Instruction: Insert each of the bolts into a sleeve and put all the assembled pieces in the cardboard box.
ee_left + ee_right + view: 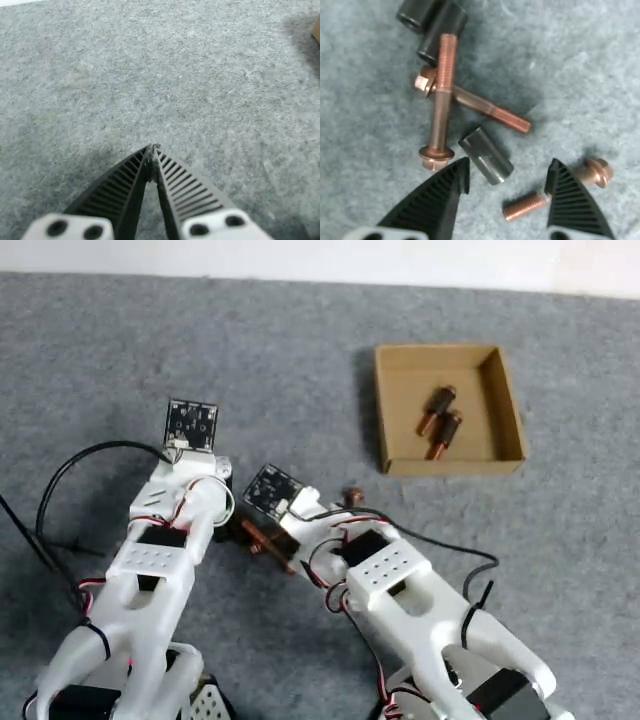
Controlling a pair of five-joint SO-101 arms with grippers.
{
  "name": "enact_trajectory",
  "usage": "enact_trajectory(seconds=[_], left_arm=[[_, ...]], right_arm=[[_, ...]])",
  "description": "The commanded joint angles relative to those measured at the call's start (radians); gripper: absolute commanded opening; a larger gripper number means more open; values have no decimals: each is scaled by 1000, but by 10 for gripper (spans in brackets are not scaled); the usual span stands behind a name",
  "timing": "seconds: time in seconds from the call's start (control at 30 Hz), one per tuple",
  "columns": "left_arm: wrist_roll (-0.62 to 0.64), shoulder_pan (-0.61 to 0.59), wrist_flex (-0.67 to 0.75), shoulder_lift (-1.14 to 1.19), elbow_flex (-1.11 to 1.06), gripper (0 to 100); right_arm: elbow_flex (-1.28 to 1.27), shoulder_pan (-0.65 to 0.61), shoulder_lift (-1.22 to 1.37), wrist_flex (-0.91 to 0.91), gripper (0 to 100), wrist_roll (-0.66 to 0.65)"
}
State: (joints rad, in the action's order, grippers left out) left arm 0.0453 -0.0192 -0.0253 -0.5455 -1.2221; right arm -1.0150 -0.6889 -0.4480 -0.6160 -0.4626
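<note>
Between the tips of the right gripper (509, 167), which stands partly open, lies one dark sleeve (486, 156), slanted and nearer to one finger than to the other. Just beside the other finger is a long bolt (522, 207); its shank goes behind that finger and the head comes out on the far side. Beyond the tips a long bolt (441, 100) lies crossed over a second bolt (490, 110), touching it, and further out are 2 more sleeves (440, 27) side by side.

I judge all pcs are stiff metal, light, smooth and round, so they can roll or slip from the pads; the carpet (150, 60) helps a bit vs. rolling. Best hold, imo: across the sleeve's round body, approx. at mid length, not at the ends.

The left gripper (152, 150) is closed w/ nothing in it, over bare carpet. The cardboard box (385, 410) sits well apart from both grippers, w/ 2 assembled pieces (438, 410) inside.
</note>
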Motion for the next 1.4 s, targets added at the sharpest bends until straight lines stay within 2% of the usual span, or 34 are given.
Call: enact_trajectory(seconds=[0.0,0.33,0.83,1.1,1.37], left_arm=[[9,-12,21,2,53,7],[8,-10,21,4,53,7],[6,-8,23,4,51,7],[6,-8,23,4,51,7],[6,-8,23,4,51,7]], right_arm=[[47,-16,2,38,235,-15],[47,-16,12,61,235,-17],[93,-10,196,62,235,-23],[93,-10,317,180,235,-20],[93,-10,332,197,235,-21]])
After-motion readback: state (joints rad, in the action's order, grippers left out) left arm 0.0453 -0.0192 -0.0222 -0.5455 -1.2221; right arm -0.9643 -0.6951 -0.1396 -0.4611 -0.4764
